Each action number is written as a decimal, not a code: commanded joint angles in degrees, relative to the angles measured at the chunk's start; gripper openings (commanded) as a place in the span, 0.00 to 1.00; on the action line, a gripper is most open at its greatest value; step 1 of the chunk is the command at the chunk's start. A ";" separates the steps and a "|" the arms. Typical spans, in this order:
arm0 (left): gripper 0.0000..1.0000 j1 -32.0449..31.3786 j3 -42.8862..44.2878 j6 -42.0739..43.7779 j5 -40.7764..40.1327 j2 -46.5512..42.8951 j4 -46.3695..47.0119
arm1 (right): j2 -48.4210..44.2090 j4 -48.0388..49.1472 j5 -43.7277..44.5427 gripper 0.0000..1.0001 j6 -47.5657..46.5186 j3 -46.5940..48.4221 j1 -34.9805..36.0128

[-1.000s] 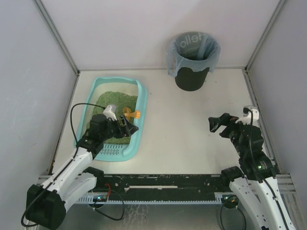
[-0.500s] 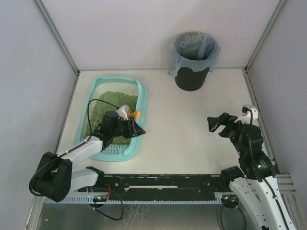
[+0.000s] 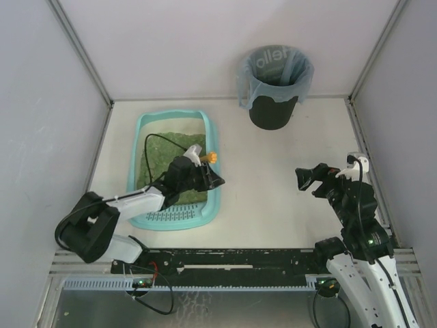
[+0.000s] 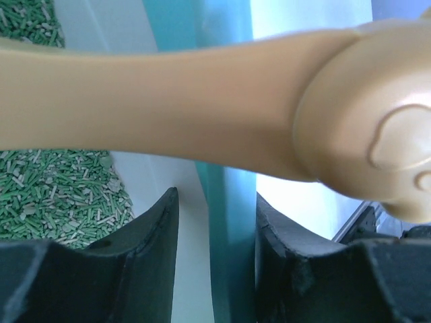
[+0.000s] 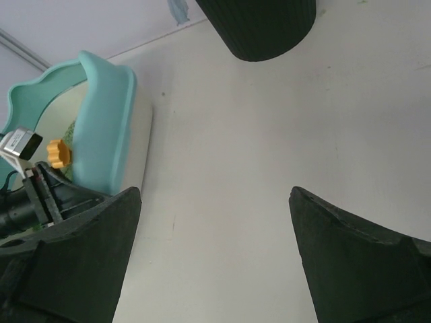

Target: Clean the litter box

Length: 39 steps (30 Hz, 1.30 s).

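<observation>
The light-teal litter box lies at the left of the table, with green litter and a slotted grille ledge at its near end. My left gripper is shut on its right wall; in the left wrist view the teal wall stands between the two fingers. An orange-tan scoop handle lies across the rim just above the gripper, its end showing in the top view. My right gripper is open and empty over bare table at the right.
A round black bin with a grey-blue bag liner stands at the back, right of centre, and its base shows in the right wrist view. White walls close in the table on three sides. The box's right wall also shows there.
My left gripper has moved right along with the litter box; the box has slid right across the table. The right arm has barely moved.
</observation>
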 commanded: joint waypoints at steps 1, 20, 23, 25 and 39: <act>0.36 -8.22 7.68 -8.85 4.34 7.02 9.44 | -1.82 -0.30 0.70 0.91 0.33 0.18 -0.13; 0.52 -22.40 29.50 -11.65 -0.66 22.57 5.93 | -5.87 -5.87 5.24 0.91 -0.76 2.36 -0.30; 0.65 -22.22 30.33 -8.08 -3.06 20.17 1.65 | -5.45 -5.59 4.90 0.91 -0.77 2.67 -0.30; 0.73 -21.92 30.12 -5.58 -4.70 18.24 -0.81 | -5.21 -5.65 4.84 0.91 -0.85 2.95 -0.26; 0.86 -21.42 23.09 11.70 -15.72 -2.67 -16.58 | -3.32 -2.68 6.01 0.91 -0.68 4.68 -0.39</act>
